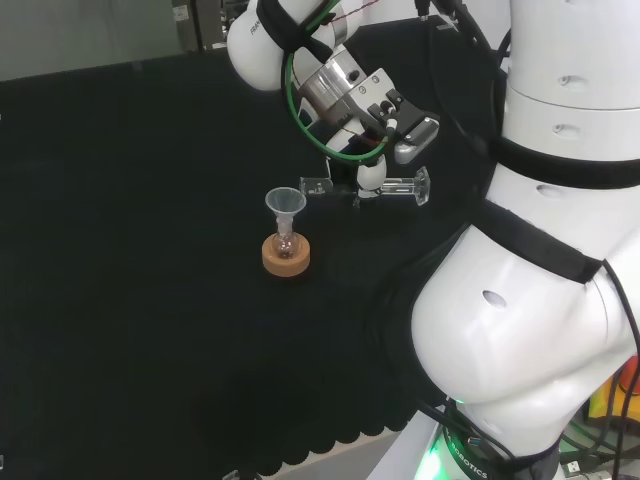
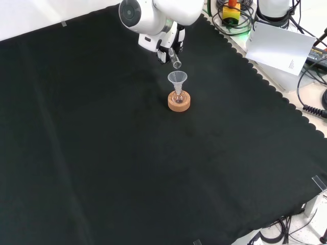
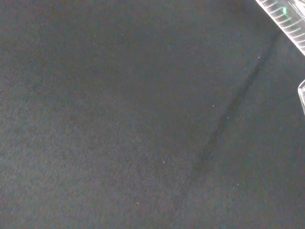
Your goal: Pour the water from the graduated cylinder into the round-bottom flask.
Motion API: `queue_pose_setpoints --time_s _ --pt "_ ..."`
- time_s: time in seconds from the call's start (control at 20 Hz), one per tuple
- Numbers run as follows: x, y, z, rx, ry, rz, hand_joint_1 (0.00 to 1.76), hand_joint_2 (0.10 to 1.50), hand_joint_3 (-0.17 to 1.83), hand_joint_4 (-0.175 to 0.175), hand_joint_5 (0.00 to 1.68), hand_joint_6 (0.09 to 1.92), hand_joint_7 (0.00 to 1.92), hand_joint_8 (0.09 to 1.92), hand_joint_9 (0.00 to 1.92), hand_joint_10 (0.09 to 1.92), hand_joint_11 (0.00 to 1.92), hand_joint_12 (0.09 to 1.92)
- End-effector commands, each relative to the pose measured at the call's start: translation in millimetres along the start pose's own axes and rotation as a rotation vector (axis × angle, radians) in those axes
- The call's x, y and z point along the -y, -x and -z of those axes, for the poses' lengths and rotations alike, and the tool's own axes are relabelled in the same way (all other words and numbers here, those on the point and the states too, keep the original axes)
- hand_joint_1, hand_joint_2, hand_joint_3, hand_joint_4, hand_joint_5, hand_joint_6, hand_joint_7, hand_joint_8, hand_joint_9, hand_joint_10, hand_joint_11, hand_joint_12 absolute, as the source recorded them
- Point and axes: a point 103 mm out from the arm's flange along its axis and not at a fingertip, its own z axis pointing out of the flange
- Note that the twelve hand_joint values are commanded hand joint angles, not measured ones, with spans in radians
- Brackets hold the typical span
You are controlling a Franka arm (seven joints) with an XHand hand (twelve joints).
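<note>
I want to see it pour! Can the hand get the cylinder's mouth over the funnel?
Probably yes. The hand holds the cylinder tipped sideways, its mouth just beside the funnel in the flask, with nothing between them.

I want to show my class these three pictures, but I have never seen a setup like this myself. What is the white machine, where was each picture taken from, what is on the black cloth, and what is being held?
The white machine is a robot arm with a black and white hand at its end, working over a bench covered in black cloth.

The head view looks over the arm from behind and above its base. The front view faces the arm and looks down on the cloth. The wrist view sits at the wrist and looks at the cloth from close by.

On the cloth stands a small round-bottom flask on a cork ring, with a clear funnel in its neck.

The hand holds a clear graduated cylinder, tipped nearly on its side, with its mouth near the funnel. Whether water is flowing cannot be told.
</note>
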Motion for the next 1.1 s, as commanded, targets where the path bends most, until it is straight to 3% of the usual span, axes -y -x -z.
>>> queue_pose_setpoints --time_s 0.05,1.1 --pt "1 -2 4 0.014 -0.012 -0.006 1.24 1.17 0.0 -0.175 0.86 1.16 0.9 1.16 1.28 0.24 1.08 0.85" --pt "-3 -10 15 0.07 -0.076 -0.064 1.24 1.17 0.0 -0.175 0.86 1.17 0.89 1.17 1.29 0.24 1.09 0.85"
